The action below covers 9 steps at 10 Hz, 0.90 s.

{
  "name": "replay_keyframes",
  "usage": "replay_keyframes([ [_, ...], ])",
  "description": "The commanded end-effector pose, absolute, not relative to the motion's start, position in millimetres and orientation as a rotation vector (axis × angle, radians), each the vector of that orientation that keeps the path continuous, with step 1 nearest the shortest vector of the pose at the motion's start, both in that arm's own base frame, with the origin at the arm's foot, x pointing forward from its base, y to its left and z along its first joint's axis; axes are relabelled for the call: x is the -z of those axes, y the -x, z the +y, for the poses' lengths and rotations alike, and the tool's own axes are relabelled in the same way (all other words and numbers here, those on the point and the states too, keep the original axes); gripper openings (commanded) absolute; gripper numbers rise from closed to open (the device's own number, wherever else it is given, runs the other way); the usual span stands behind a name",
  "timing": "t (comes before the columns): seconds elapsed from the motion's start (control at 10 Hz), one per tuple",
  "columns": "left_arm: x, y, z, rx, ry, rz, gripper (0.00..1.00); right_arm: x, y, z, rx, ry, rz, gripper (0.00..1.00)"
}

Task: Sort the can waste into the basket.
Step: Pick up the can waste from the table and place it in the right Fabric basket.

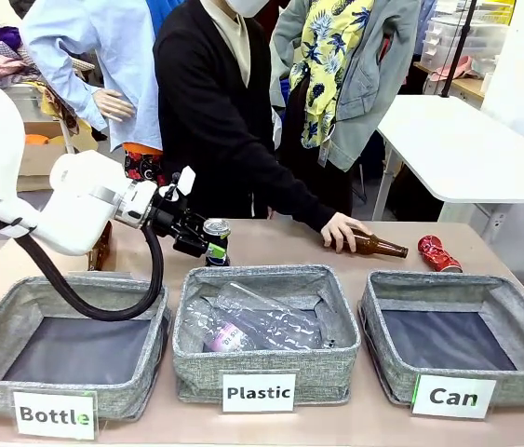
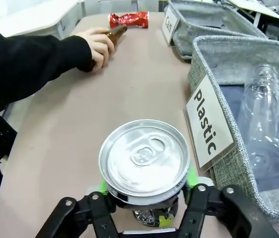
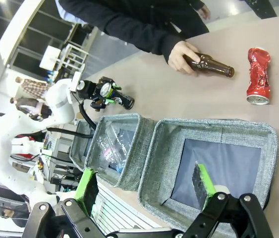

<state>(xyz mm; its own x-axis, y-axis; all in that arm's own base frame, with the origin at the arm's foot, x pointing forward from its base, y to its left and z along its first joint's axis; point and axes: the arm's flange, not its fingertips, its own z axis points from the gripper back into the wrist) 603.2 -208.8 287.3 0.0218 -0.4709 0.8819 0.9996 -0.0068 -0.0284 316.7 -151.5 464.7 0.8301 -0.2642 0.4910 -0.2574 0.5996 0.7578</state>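
Observation:
A black drink can [image 1: 216,239] stands upright on the table behind the middle bin. My left gripper [image 1: 208,244] is shut on it, and in the left wrist view the green pads [image 2: 192,176] press both sides of the black can [image 2: 144,158] just under its silver top. The crushed red can [image 1: 438,253] lies on the table at the far right, behind the grey basket labelled "Can" [image 1: 457,281]. My right gripper [image 3: 146,188] hangs open above the dark floor of that basket [image 3: 218,126], with the red can [image 3: 257,74] beyond it.
A person's hand [image 1: 343,231] rests on a brown glass bottle [image 1: 380,246] lying just left of the red can. The "Plastic" bin [image 1: 262,276] in the middle holds clear bottles. The "Bottle" bin [image 1: 20,289] sits at the left.

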Motion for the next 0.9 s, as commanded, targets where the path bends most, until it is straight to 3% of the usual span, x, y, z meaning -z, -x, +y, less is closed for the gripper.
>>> replay_keyframes([
  [0.0,-285,-605,-208,1.394,0.888,-0.863,0.00,-462,-316,-151,-0.012,-0.926,-0.620,1.00],
  [0.1,-286,-604,-208,1.395,0.889,-0.868,0.15,-462,-316,-151,-0.012,-0.926,-0.620,1.00],
  [0.3,-291,-601,-204,1.405,0.907,-0.909,0.00,-462,-316,-151,-0.012,-0.926,-0.620,1.00],
  [0.6,-326,-586,-169,1.413,0.898,-0.971,0.00,-462,-316,-151,-0.012,-0.926,-0.620,1.00],
  [0.8,-388,-527,-105,1.465,0.882,-0.941,0.00,-462,-316,-151,-0.012,-0.926,-0.620,1.00],
])
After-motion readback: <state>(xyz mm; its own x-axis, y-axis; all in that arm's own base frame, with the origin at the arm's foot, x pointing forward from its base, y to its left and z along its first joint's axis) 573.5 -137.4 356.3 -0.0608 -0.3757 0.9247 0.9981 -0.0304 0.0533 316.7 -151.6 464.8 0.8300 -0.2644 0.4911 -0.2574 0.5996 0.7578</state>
